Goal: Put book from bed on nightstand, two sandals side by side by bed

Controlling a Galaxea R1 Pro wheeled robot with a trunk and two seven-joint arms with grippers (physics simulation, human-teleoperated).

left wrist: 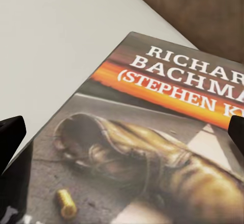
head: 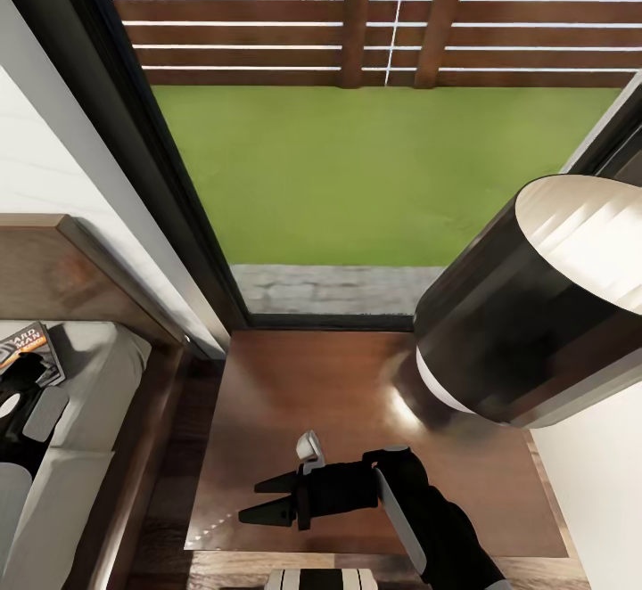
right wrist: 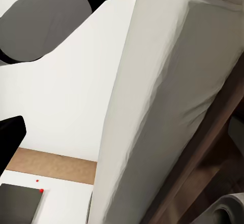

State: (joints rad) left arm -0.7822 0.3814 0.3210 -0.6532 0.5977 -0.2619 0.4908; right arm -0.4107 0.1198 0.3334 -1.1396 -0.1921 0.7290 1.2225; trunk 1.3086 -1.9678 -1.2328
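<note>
The book (head: 29, 347) lies on the bed's pale mattress (head: 98, 385) near the headboard (head: 53, 260), at the head view's left edge. Seen close in the left wrist view, the book (left wrist: 147, 132) shows white "BACHMAN" lettering, an orange band and a boot picture. My left gripper (left wrist: 122, 132) is open just over it, one dark fingertip (left wrist: 10, 135) at each side of the cover. My right gripper (head: 254, 501) hovers open over the nightstand (head: 294, 394), pointing toward the bed, nothing between its fingers. The sandals are out of view.
A black-shaded lamp (head: 544, 296) takes up the nightstand's right rear part. Behind it a dark-framed window (head: 178, 216) looks onto grass. The right wrist view shows the mattress side (right wrist: 168, 97) and the wooden bed frame (right wrist: 216, 142).
</note>
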